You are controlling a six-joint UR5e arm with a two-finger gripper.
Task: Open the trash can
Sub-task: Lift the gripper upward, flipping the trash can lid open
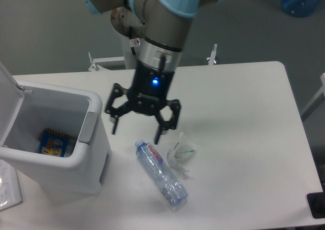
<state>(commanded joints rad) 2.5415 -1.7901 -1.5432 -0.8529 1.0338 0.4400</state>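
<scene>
Opening step judged done: trash can (76,159) lid was raised | gripper (136,128) was hung beside it, jaws spread, nothing held | only retreat was judged left.

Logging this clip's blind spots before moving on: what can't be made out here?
- Trash can: its raised lid and left side are cut off by the camera's left edge.
- Item in the bin: partly hidden by the front wall, print too small to read.
- Bottle: label too small to read.
- Gripper: jaws open, holding nothing.
</scene>
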